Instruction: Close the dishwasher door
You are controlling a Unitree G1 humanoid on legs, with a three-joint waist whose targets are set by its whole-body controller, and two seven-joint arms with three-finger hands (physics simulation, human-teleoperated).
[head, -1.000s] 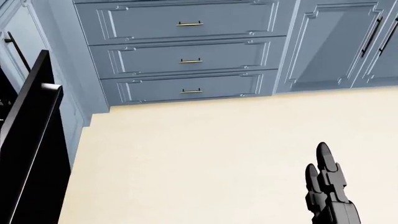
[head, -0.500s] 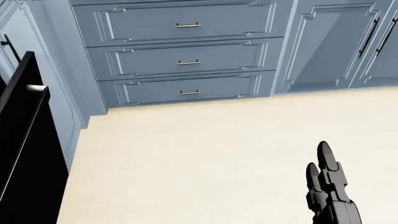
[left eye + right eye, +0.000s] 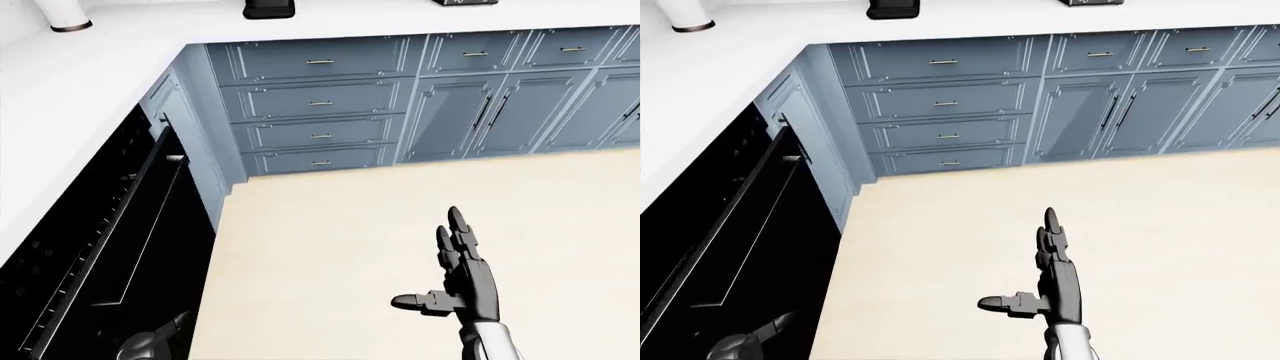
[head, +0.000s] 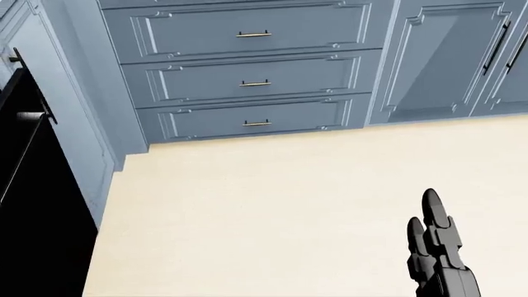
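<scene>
Black and partly raised, the flat dishwasher door [image 3: 130, 247] stands at the left edge of the left-eye view, under the white countertop [image 3: 90, 82]; the dark cavity's contents are unreadable. Right hand [image 3: 462, 266] hovers open-fingered over cream floor [image 3: 330, 225]. Left hand [image 3: 150, 343] pokes in below the door, grip unclear.

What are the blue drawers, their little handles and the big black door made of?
It is a simulator render, so these are guesses from looks. The drawers look like painted wood: matte blue with raised panel frames. Their handles look like brushed metal, thin pale gold bars. The dishwasher door looks like glossy black metal or plastic, flat and dark with faint light edges.
</scene>
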